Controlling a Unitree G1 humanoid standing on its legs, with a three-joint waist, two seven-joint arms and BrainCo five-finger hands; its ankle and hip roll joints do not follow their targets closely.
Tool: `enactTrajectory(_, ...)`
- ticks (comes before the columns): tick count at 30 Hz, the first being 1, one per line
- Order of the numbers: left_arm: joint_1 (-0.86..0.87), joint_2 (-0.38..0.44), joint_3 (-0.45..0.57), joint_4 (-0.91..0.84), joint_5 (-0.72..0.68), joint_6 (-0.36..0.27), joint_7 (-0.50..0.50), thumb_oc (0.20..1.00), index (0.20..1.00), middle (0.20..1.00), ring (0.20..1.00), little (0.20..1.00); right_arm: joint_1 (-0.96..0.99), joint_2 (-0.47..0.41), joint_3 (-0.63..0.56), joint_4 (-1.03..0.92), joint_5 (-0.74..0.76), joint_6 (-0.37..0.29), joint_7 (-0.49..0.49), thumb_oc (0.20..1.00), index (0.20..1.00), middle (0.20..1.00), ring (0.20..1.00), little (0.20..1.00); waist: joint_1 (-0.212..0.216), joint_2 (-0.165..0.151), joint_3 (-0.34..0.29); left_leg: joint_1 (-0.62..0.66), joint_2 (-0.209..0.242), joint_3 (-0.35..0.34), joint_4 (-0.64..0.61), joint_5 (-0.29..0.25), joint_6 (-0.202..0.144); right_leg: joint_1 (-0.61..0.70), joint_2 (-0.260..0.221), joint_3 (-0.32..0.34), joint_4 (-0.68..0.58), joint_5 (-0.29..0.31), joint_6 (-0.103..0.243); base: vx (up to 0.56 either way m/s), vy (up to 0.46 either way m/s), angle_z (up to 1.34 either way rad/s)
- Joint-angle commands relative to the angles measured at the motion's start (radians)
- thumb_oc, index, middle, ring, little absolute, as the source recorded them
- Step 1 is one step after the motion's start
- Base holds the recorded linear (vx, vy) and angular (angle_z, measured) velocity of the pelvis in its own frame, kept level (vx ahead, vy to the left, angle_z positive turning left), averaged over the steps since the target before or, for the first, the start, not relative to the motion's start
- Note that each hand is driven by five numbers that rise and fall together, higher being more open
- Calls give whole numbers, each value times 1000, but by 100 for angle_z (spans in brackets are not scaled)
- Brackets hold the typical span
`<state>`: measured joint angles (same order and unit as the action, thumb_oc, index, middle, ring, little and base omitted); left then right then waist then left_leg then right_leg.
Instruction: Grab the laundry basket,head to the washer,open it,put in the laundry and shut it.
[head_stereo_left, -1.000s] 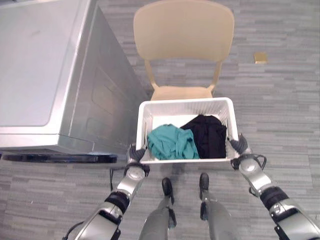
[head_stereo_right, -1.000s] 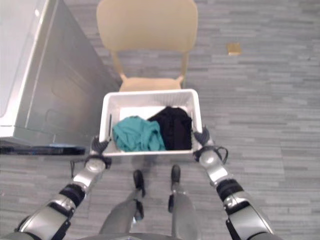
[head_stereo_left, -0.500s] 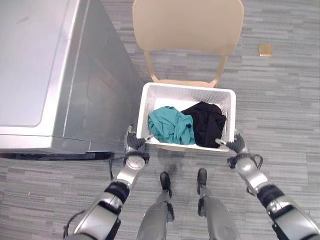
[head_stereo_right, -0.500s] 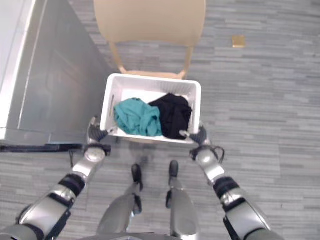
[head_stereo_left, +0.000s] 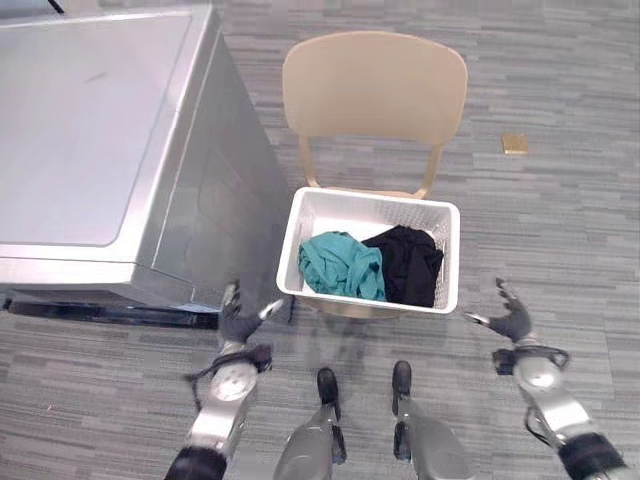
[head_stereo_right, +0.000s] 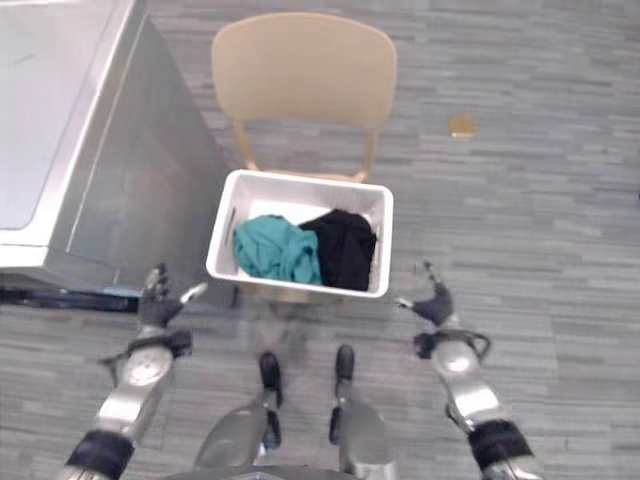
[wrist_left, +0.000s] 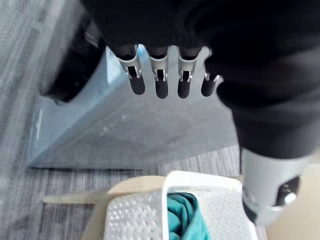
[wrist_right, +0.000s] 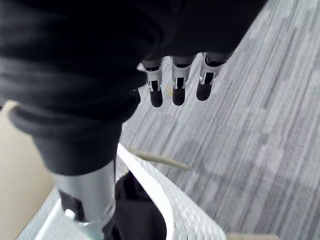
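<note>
The white laundry basket (head_stereo_left: 447, 262) rests on the seat of a tan chair (head_stereo_left: 374, 92). Inside it lie a teal garment (head_stereo_left: 340, 266) and a black garment (head_stereo_left: 410, 262). My left hand (head_stereo_left: 238, 326) hovers open just left of the basket's near corner, fingers straight and apart from it. On the other side, my right hand (head_stereo_left: 511, 322) is open too, a short way off the basket's right wall. The silver washer (head_stereo_left: 90, 150) stands to the left, next to the chair. In the left wrist view, straight fingers (wrist_left: 157, 84) point at the washer's side (wrist_left: 130, 130), with the basket (wrist_left: 135, 215) below.
A small tan square (head_stereo_left: 515, 143) lies on the grey plank floor to the right of the chair. The washer's dark door sits close by my left hand. Open floor stretches to the right of the basket.
Both hands have let go of the basket, opened, and drawn back and outward. The basket now sits on the chair seat. The camera has shifted.
</note>
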<state>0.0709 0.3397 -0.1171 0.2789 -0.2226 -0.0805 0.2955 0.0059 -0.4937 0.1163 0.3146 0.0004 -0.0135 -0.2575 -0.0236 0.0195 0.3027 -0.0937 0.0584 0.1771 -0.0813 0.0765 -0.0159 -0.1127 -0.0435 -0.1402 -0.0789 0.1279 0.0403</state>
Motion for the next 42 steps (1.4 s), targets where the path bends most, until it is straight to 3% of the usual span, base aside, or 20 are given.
enactTrajectory(1,-32,33,5,63,-2,-27,-66,1000,1000,1000,1000,1000,16,18,9,27,-19,-36,56,1000,1000,1000,1000,1000,18,-31,-62,-6,-13,-28,-6,-12,-25,3,-51,19,104,-127,82,-52,-64,15)
enactTrajectory(11,62,38,-17,288,110,3,-157,1000,1000,1000,1000,1000,73,87,28,238,-21,-57,119,1000,1000,1000,1000,1000,31,-20,-100,53,-5,-52,24,-11,-32,86,-31,-7,130,-177,57,-28,-53,10)
enactTrajectory(16,35,11,-11,444,100,10,-125,1000,1000,1000,1000,1000,36,86,45,330,-6,-60,89,1000,1000,1000,1000,1000,49,-47,-82,-43,-2,-97,169,-44,-51,69,-68,-42,115,-149,49,-152,46,38)
enactTrajectory(17,36,-5,-11,469,93,11,-115,1000,1000,1000,1000,1000,40,94,41,337,5,-59,84,1000,1000,1000,1000,1000,42,-59,-88,-31,49,-66,180,-57,-50,60,-102,-66,115,-138,57,-107,145,56)
enactTrajectory(18,36,-5,-11,470,93,11,-115,1000,1000,1000,1000,1000,40,94,41,337,5,-59,84,1000,1000,1000,1000,1000,41,-58,-87,-30,50,-67,180,-58,-50,61,-101,-67,116,-139,57,-69,295,73)
enactTrajectory(19,37,-25,-11,494,74,6,-103,1000,1000,1000,1000,1000,50,100,38,346,15,-58,80,1000,1000,1000,1000,1000,28,-60,-102,1,125,-35,164,-38,-63,61,-133,-91,118,-136,67,0,176,64)
enactTrajectory(21,35,-30,-16,499,73,3,-97,1000,1000,1000,1000,1000,59,103,33,351,19,-56,80,1000,1000,1000,1000,1000,20,-55,-111,26,160,-17,145,-35,-80,77,-148,-102,120,-151,81,75,340,66)
enactTrajectory(22,20,-32,-34,502,90,2,-91,1000,1000,1000,1000,1000,68,106,27,364,25,-53,79,1000,1000,1000,1000,1000,4,-45,-128,34,213,61,88,17,-109,88,-178,-142,119,-153,96,31,376,75)
enactTrajectory(23,19,-32,-35,502,91,2,-90,1000,1000,1000,1000,1000,68,106,26,364,26,-53,79,1000,1000,1000,1000,1000,4,-45,-123,31,214,68,85,33,-104,85,-179,-152,119,-143,90,75,564,107)
enactTrajectory(24,-5,-30,-58,489,103,-7,-97,1000,1000,1000,1000,1000,76,119,16,374,37,-50,85,1000,1000,1000,1000,1000,-15,-32,-148,60,236,128,24,28,-132,110,-215,-185,116,-149,118,123,437,99)
enactTrajectory(26,-28,-23,-75,502,110,-14,-88,1000,1000,1000,1000,1000,50,128,28,393,40,-50,83,1000,1000,1000,1000,1000,-6,-41,-148,34,204,100,63,3,-129,133,-259,-201,111,-105,141,177,509,82)
enactTrajectory(29,-45,1,-66,504,112,-16,-81,1000,1000,1000,1000,1000,29,160,51,379,33,-42,91,1000,1000,1000,1000,1000,11,-73,-132,7,139,82,112,-67,-87,100,-323,-177,159,-7,166,55,342,41)
enactTrajectory(31,-53,11,-64,507,113,-15,-76,1000,1000,1000,1000,1000,6,172,70,381,26,-40,90,1000,1000,1000,1000,1000,21,-79,-124,2,120,84,120,-83,-70,77,-335,-164,187,7,163,10,212,6)
enactTrajectory(32,-59,16,-63,509,116,-12,-74,1000,1000,1000,1000,1000,-5,182,84,377,26,-37,92,1000,1000,1000,1000,1000,26,-78,-118,5,108,80,117,-90,-58,63,-327,-151,208,-5,151,9,296,-4)
enactTrajectory(33,-61,23,-60,515,118,-16,-73,1000,1000,1000,1000,1000,-11,197,110,352,33,-49,99,1000,1000,1000,1000,1000,23,-74,-107,9,70,80,95,-71,-25,13,-242,-80,264,-48,114,9,294,6)
enactTrajectory(34,-61,23,-60,515,118,-16,-73,1000,1000,1000,1000,1000,-11,197,110,352,33,-49,99,1000,1000,1000,1000,1000,24,-74,-108,9,70,81,94,-71,-26,10,-243,-78,268,-50,114,56,341,3)
enactTrajectory(36,-54,15,-64,500,127,-20,-76,1000,1000,1000,1000,1000,-25,182,164,298,21,-57,115,1000,1000,1000,1000,1000,10,-51,-89,57,5,38,37,-66,-6,-24,-72,27,269,-154,86,157,300,22)
enactTrajectory(38,-54,11,-68,505,134,-18,-75,1000,1000,1000,1000,1000,-45,161,201,249,-5,-57,121,1000,1000,1000,1000,1000,8,-45,-82,77,-30,4,24,-71,1,-41,-15,43,227,-155,71,140,135,52)
enactTrajectory(41,-60,5,-74,512,140,-19,-69,1000,1000,1000,1000,1000,-69,141,228,205,-9,-64,125,1000,1000,1000,1000,1000,5,-46,-75,89,-62,-36,24,-83,4,-60,18,85,164,-129,70,156,4,91)
enactTrajectory(42,-47,0,-77,505,146,-22,-74,1000,1000,1000,1000,1000,-83,122,240,159,-21,-65,132,1000,1000,1000,1000,1000,12,-45,-75,82,-88,-90,45,-88,9,-50,16,120,147,-112,70,222,-32,81)
